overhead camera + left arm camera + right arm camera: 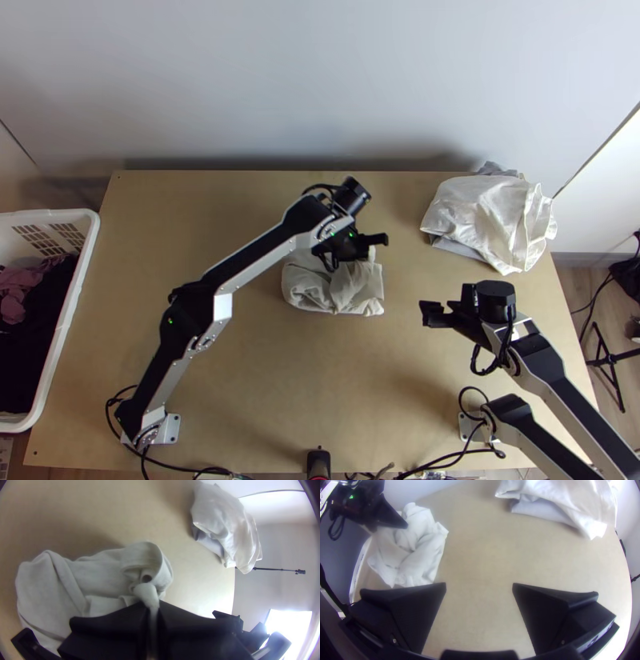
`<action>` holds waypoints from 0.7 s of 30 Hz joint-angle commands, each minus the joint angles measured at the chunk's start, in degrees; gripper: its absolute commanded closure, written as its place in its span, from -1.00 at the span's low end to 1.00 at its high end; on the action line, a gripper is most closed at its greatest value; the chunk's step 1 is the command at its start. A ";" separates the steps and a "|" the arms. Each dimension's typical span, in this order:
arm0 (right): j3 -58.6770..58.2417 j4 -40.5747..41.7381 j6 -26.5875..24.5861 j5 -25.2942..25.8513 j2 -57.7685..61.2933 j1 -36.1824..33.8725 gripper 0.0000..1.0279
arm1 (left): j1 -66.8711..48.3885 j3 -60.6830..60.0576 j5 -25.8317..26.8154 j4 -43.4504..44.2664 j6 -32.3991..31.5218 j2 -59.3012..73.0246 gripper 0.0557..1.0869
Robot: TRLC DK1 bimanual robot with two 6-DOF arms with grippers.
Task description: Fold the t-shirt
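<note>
Item: light t-shirt [334,290], bunched near the middle of the wooden surface [264,384], a gathered bit of it pinched between the fingers of the left pincer [373,246]. Right pincer [436,313], wide and holding nothing, over the surface to the right of the shirt. Also present: a shiny white cloth [480,212], crumpled at the far right corner atop a grey cloth [458,247]; a white basket [66,320] at the left side, with dark clothes [32,344] and a pinkish garment [14,292]; a tripod [606,362] standing beyond the right edge. Left arm [252,260] crosses the surface, its wrist covering the shirt's far part from above. Basket cut off by the top view's edge; the shirt's layers too jumbled to tell sleeve from hem. Left wrist view: a curled fold with a small dark hollow, just beside the pinched bit. Right wrist view: the shirt's creased side and a pointed corner, spreading below the left pincer.
</note>
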 commanded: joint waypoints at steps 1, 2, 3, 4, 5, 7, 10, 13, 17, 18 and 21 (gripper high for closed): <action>-1.43 0.50 -0.72 0.03 -1.03 -2.20 -0.80 | -3.39 0.18 1.28 1.27 1.35 1.13 -0.19; -1.52 0.41 -0.89 0.03 -1.29 -2.20 -0.80 | -4.01 0.18 1.19 1.27 1.70 0.86 -0.62; -1.60 0.33 -0.89 -0.06 -1.65 -2.20 -0.80 | -4.45 0.18 1.02 1.36 1.70 0.60 -0.94; -1.60 0.33 -0.89 -0.06 -2.00 -2.20 -0.80 | -4.71 0.18 0.93 1.36 1.52 0.25 -0.92; -1.60 0.33 -0.80 -0.06 -2.17 -2.29 -0.80 | -4.97 0.18 0.66 1.36 1.17 -0.10 -0.92; -1.43 0.33 -0.72 -0.06 -2.52 -2.29 -0.80 | -5.41 0.18 -0.74 2.06 1.61 -0.89 -0.92; -0.99 0.24 -0.72 -0.15 -3.05 -2.20 -0.80 | -6.03 0.27 -3.55 2.15 5.92 -2.21 -0.92; -0.46 0.24 -0.72 -0.41 -3.23 -2.20 -0.80 | -6.03 0.18 -5.40 0.92 8.38 -2.83 -0.92; -0.90 0.50 -0.01 -0.94 -3.23 -1.85 -0.80 | -4.97 0.44 -7.69 0.66 8.90 -3.53 -0.92; -0.99 0.59 0.16 -0.94 -3.23 -1.67 -0.80 | -4.45 0.88 -7.69 1.10 8.11 -3.79 -0.92; -0.99 0.85 0.16 -0.94 -3.14 -1.50 -0.80 | -2.78 0.97 -7.86 3.82 2.75 -5.29 -0.92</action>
